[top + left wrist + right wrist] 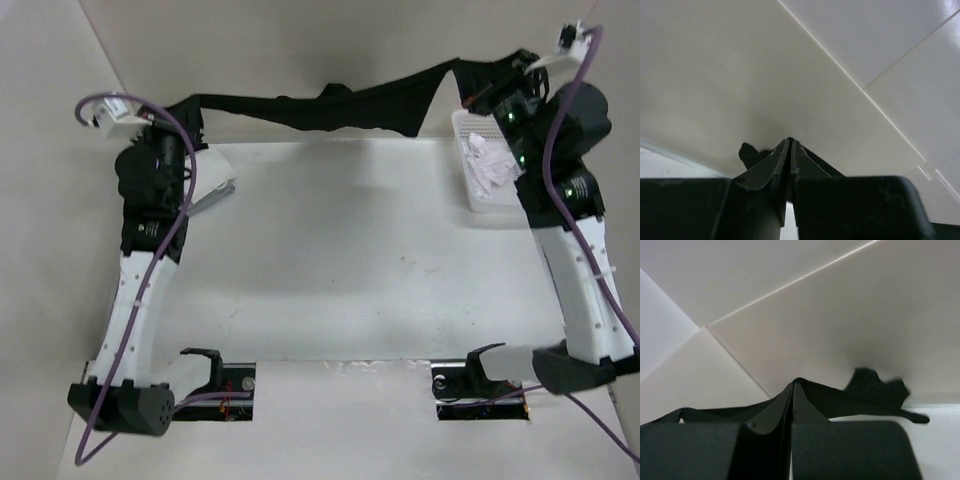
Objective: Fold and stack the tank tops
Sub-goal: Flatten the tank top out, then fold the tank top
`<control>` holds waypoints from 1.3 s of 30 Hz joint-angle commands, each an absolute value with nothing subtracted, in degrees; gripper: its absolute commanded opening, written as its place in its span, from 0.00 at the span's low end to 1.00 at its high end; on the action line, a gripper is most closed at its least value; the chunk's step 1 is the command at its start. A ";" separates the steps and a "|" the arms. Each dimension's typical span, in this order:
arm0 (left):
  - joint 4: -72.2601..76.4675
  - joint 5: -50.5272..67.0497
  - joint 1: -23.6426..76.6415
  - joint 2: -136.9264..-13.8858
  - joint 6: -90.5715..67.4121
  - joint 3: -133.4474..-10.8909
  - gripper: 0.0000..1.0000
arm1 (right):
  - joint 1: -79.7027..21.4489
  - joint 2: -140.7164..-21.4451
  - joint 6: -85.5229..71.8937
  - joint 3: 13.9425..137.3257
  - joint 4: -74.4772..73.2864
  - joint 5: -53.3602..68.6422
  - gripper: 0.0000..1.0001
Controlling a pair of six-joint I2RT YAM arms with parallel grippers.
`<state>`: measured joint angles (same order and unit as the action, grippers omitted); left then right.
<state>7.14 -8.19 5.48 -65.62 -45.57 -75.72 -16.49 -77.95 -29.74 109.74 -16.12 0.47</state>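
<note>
One black tank top (330,105) (one basket (463,165))

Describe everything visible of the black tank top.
The black tank top is plain, thin, soft-looking cloth, pulled into a long rumpled band above the far side of the table. The left gripper pinches one end, the right gripper the other, both shut. It sags slightly midway, and a loose fold hangs near its right end.

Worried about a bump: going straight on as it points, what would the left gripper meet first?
Probably the pale wall; the left gripper, pinching the black tank top, faces it, distance unclear.
</note>
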 commanded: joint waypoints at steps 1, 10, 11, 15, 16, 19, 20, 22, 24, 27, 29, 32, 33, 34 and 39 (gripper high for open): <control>10.11 -8.54 6.46 -60.09 -47.37 -63.67 0.04 | -16.84 -71.76 -29.81 95.01 -12.19 -0.09 0.00; 1.20 -11.59 10.48 -31.64 -47.62 -28.44 0.04 | -27.11 -40.66 -38.69 40.74 -3.59 -5.40 0.00; -2.41 -11.76 10.73 -27.69 -47.79 -25.76 0.04 | -28.66 -38.28 -39.92 37.21 -4.07 -5.99 0.00; -20.13 -11.71 11.55 -12.81 -48.22 -22.45 0.04 | -39.31 -26.83 -48.04 24.75 -11.86 -7.31 0.00; -23.83 -11.83 11.98 -10.19 -48.46 -22.97 0.04 | -42.02 -24.61 -49.98 23.56 -14.00 -7.92 0.00; -33.73 -12.59 13.09 -2.43 -49.77 -25.90 0.04 | -53.86 -17.70 -56.61 21.89 -21.29 -14.67 0.00; -35.37 -12.91 13.59 -0.80 -50.55 -26.68 0.04 | -57.53 -16.56 -58.25 22.27 -23.61 -17.64 0.00; -37.15 -13.75 14.25 -0.19 -51.89 -28.38 0.04 | -66.42 -17.41 -60.90 24.68 -28.05 -25.14 0.00; -36.94 -14.12 14.01 -1.06 -52.00 -29.18 0.04 | -71.70 -20.57 -61.55 26.91 -29.15 -29.56 0.00; -33.24 -15.18 12.46 -2.95 -51.98 -29.19 0.04 | -75.45 -29.08 -58.47 31.60 -27.01 -34.30 0.00; -28.16 -15.97 11.28 -6.11 -51.70 -28.59 0.04 | -70.25 -34.37 -52.23 33.93 -22.49 -34.06 0.00; -14.14 -16.49 9.67 -17.06 -51.08 -28.16 0.04 | -54.80 -42.90 -42.42 37.34 -11.01 -22.51 0.00; -8.53 -16.83 9.15 -21.80 -51.25 -28.23 0.04 | -48.67 -46.11 -40.17 38.49 -6.18 -17.05 0.00; -4.70 -17.23 8.74 -25.40 -51.36 -28.45 0.04 | -44.15 -48.99 -39.17 39.69 -2.66 -12.79 0.00; 15.41 -19.65 5.91 -54.22 -52.52 -37.69 0.04 | -24.73 -72.28 -38.75 54.17 9.35 2.78 0.00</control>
<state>-3.72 -17.35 7.31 -42.82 -51.67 -30.93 -30.39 -63.88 -42.22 45.87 -3.88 -8.33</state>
